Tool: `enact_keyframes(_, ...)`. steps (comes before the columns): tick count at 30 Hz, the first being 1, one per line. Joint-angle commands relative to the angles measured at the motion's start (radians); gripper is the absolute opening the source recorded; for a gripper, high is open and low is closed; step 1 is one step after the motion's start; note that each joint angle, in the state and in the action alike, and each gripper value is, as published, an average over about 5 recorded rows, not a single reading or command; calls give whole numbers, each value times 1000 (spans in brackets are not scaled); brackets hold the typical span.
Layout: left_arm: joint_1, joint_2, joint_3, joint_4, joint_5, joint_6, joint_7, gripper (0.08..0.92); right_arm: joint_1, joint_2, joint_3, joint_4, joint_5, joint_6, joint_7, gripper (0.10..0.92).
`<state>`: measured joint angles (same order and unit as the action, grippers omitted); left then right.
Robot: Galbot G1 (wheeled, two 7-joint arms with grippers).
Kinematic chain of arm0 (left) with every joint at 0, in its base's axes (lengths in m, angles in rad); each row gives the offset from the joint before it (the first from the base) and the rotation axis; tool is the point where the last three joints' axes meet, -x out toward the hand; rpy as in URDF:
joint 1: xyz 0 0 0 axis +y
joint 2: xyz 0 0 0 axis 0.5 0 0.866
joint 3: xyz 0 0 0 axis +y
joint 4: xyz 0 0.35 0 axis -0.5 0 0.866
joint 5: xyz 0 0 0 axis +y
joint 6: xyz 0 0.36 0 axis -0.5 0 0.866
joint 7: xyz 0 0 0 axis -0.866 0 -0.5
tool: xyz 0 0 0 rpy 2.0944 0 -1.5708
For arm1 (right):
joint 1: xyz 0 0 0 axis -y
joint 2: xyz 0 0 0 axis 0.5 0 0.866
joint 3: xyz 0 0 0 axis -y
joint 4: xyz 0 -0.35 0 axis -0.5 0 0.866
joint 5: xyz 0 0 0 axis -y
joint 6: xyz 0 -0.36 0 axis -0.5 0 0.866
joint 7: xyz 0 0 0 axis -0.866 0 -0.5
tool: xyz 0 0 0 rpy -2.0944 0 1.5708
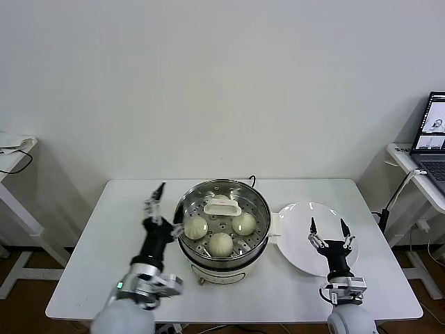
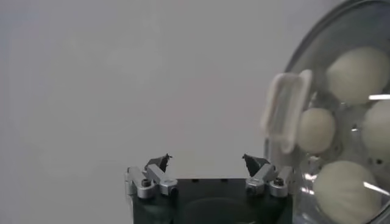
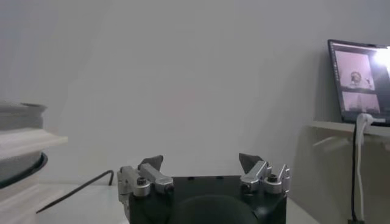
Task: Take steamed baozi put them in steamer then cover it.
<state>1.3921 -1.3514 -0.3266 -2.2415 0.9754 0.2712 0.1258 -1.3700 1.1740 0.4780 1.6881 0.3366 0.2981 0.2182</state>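
Observation:
The steamer stands mid-table on its cream-white base. The glass cover, with its cream-white handle, lies on top of it. Through the glass I see four baozi in the head view. The left wrist view shows several baozi under the cover. My left gripper is open and empty just left of the steamer, fingers pointing forward. It also shows open in the left wrist view. My right gripper is open and empty over the white plate. It also shows open in the right wrist view.
An empty flat white plate lies right of the steamer. A black cable runs from the steamer's back. A laptop sits on a side table at the far right. Another side table stands at the left.

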Motion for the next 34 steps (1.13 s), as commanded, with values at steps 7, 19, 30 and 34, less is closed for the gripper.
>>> enact_keyframes(7,54,19,-505,414,-1084,-474,34,823,-66,15,70,26,94,6,-17,823)
enact_keyframes(19,61,4,-455,427,-1088,-530,71,823,-74,30,82,28,93,-6,-22,823)
enact_keyframes(30,68,9,-447,411,-1080,-532,74,823,-72,34,77,32,93,-13,-24,823)
enact_keyframes(34,68,9,-446,410,-1077,-532,76,823,-71,34,75,34,91,-13,-26,823)
